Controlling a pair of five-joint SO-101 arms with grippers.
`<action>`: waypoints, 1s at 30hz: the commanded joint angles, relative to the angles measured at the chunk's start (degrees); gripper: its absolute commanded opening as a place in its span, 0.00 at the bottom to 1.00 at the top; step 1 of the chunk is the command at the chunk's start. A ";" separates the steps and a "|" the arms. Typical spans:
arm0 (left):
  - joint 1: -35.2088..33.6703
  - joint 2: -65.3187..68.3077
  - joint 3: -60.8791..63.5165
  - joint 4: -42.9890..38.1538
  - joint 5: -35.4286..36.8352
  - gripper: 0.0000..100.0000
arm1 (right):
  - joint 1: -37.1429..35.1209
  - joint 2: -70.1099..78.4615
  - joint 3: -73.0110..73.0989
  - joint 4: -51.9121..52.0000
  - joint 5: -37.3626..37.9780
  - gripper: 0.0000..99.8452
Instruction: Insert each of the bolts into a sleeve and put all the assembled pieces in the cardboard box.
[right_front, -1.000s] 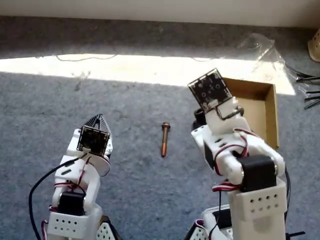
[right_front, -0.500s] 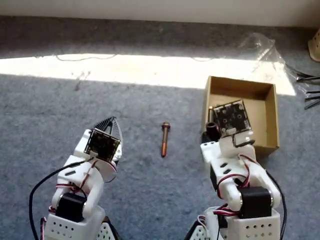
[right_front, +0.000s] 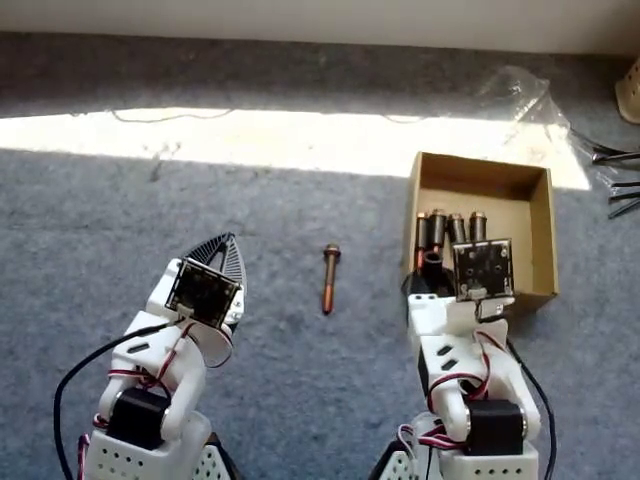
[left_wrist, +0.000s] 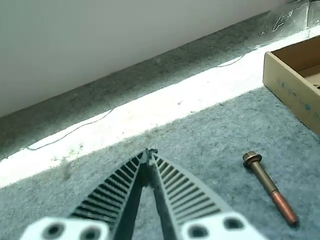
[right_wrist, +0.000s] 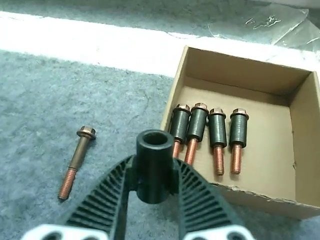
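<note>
The left arm is being held low on the left side of the grey carpet (right_front: 100, 220), folded back close to its base. The left gripper (left_wrist: 149, 152) is being pointed toward the far side. Its two black fingers are being pressed together, and nothing is being held between them.

The right arm is being kept on the right side, just on the near side of the cardboard box (right_wrist: 240, 75). The right gripper (right_wrist: 155, 172) is being pointed toward the box, and a black sleeve (right_wrist: 154, 160) is being pinched between its fingers. The open end of the sleeve is being turned toward the wrist camera.

One loose bolt (right_front: 329, 278) is being left flat on the carpet between the two arms, with its head to the far side, apart from both grippers. Four assembled pieces (right_wrist: 209, 130) are being kept side by side in the box.

In the high view, the right gripper's fingers are being shown to the left of the wrist camera board. The near ends of the four pieces are being covered there. In the left wrist view, the box is being cut off at the edge.
</note>
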 joint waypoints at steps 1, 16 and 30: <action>0.75 -0.04 -3.65 0.18 1.93 0.02 | 0.66 -4.53 1.01 -1.89 -1.76 0.00; 5.05 35.30 -22.29 -0.18 6.33 0.02 | 5.58 -8.92 9.54 -5.67 -5.54 0.00; 15.43 70.29 -41.71 -0.18 13.36 0.02 | 7.08 -8.92 12.00 -8.22 -5.71 0.00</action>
